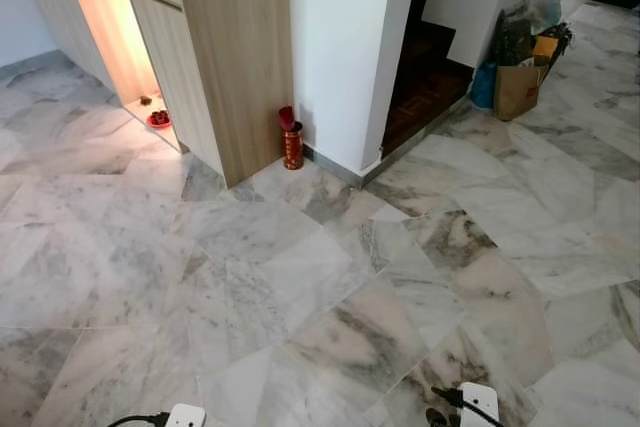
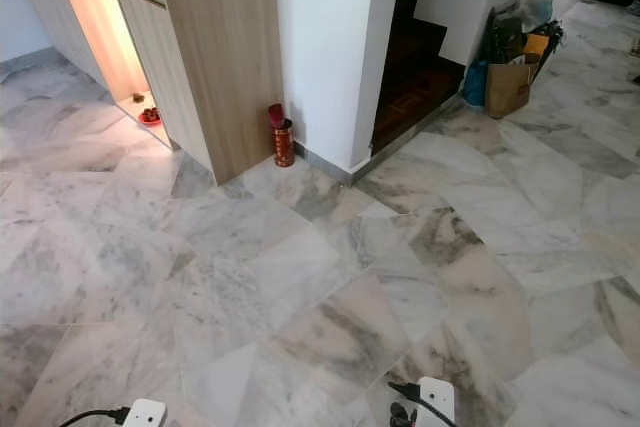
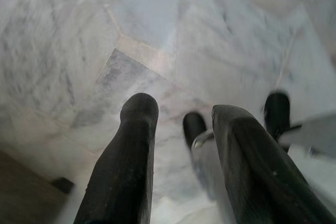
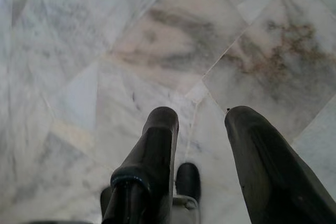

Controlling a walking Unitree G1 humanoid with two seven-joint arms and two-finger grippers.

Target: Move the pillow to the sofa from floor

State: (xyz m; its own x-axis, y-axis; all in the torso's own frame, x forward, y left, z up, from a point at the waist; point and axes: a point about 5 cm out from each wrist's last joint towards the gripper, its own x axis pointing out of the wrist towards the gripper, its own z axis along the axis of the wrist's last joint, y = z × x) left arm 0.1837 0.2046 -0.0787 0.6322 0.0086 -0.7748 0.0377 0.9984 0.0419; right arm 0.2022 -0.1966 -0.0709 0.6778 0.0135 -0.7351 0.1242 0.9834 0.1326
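Left gripper [image 3: 181,114] and right gripper [image 4: 202,121] hang over the marble floor [image 1: 300,277], fingers parted and grasping nothing. No pillow lies on the tiles ahead. Beyond stand a wooden cabinet [image 1: 225,47], a red canister [image 1: 292,145], a white pillar [image 1: 345,37], and what appear to be bags [image 1: 520,72], somewhat indistinct.

A home hallway with grey-veined marble floor tiles [image 1: 300,277], tall light wood cabinets [image 1: 215,47], dark wooden stairs [image 1: 425,77] and a brown paper bag [image 1: 516,90].
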